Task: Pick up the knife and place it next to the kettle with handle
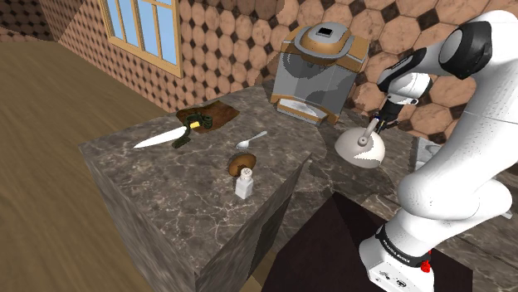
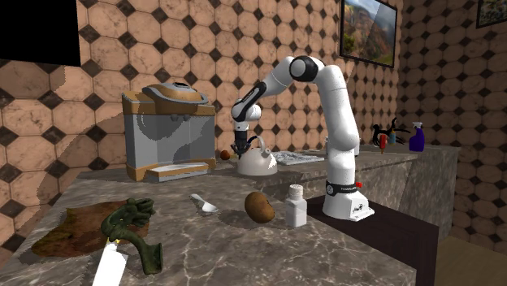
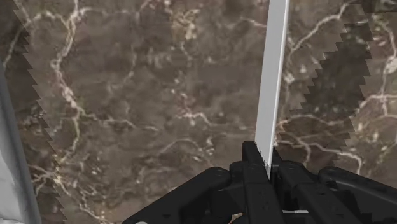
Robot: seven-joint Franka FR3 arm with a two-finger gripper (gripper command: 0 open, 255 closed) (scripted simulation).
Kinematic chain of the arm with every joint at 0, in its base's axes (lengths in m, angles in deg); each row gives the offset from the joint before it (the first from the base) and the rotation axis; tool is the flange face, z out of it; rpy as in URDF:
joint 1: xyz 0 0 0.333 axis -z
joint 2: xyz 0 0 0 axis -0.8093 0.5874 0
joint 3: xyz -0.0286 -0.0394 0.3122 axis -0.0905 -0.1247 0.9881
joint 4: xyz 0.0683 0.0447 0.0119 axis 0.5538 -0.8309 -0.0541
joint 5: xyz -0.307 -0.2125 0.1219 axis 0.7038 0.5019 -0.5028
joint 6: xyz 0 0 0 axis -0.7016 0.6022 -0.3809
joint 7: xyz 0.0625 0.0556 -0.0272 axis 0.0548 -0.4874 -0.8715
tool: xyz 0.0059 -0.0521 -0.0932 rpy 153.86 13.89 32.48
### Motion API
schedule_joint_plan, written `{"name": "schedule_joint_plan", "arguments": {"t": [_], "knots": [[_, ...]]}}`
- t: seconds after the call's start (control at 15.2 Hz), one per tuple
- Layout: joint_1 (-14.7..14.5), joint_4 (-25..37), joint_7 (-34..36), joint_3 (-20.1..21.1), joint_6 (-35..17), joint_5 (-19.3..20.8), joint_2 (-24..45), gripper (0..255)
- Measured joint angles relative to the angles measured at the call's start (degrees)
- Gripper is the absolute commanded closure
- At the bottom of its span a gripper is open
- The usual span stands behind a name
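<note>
My gripper (image 1: pixel 376 126) hangs just above the marble counter, close beside the white kettle (image 1: pixel 363 149), which has a thin arched handle. In the wrist view the black fingers (image 3: pixel 266 159) are shut on a thin white knife blade (image 3: pixel 272 83) that points away from them over the marble, with the kettle's wall (image 3: pixel 5 165) off to one side. From the second exterior view the gripper (image 2: pixel 240 148) sits at the kettle's (image 2: pixel 257 164) left. Another knife (image 1: pixel 159 139), white-bladed with an ornate green handle, lies far off by the brown board (image 1: pixel 212 112).
A grey and brown coffee machine (image 1: pixel 320 70) stands behind the kettle. A spoon (image 1: pixel 251 139), a brown rounded lump (image 1: pixel 242 160) and a white shaker (image 1: pixel 245 182) sit mid-counter. The counter's edge drops away at the shoulder view's left. Spray bottles (image 2: pixel 416 136) stand far behind the arm.
</note>
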Motion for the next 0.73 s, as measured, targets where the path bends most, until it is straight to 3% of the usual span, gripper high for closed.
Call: {"name": "schedule_joint_plan", "arguments": {"t": [0.4,0.46,0.73], "knots": [[0.1,0.1,-0.2,0.1,-0.3,-0.3,0.4,255],[0.1,0.1,-0.2,0.1,-0.3,-0.3,0.4,0],[0.1,0.1,-0.2,0.1,-0.3,-0.3,0.5,0]]}}
